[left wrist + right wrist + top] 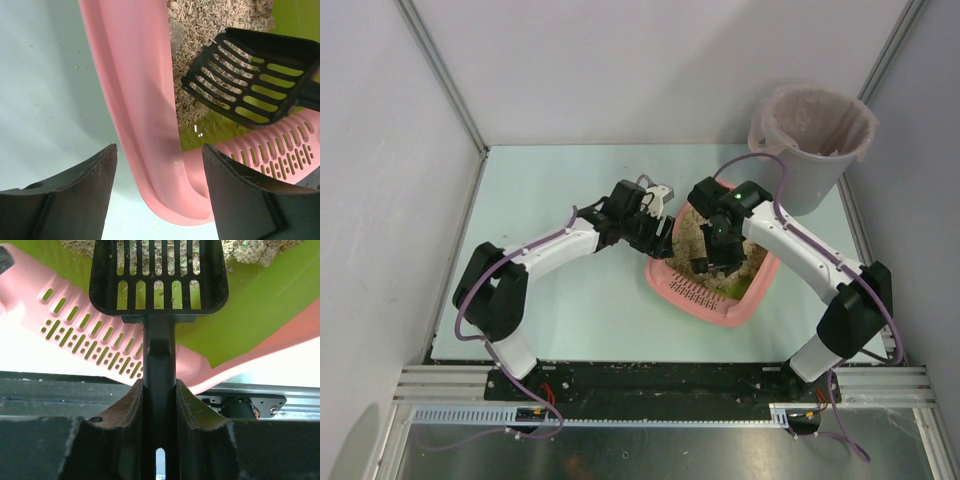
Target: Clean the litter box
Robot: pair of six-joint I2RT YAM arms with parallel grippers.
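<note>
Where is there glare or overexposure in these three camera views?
Left wrist: small bright glints on the litter box lining, scoop sharp. Right wrist: table beyond the pink rim blown out white. Top external: even, soft light.

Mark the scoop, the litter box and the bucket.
scoop (159,313): right wrist view, base of its slotted head.
litter box (145,100): left wrist view, pink side rim.
bucket (810,182): top external view, grey outer wall.
</note>
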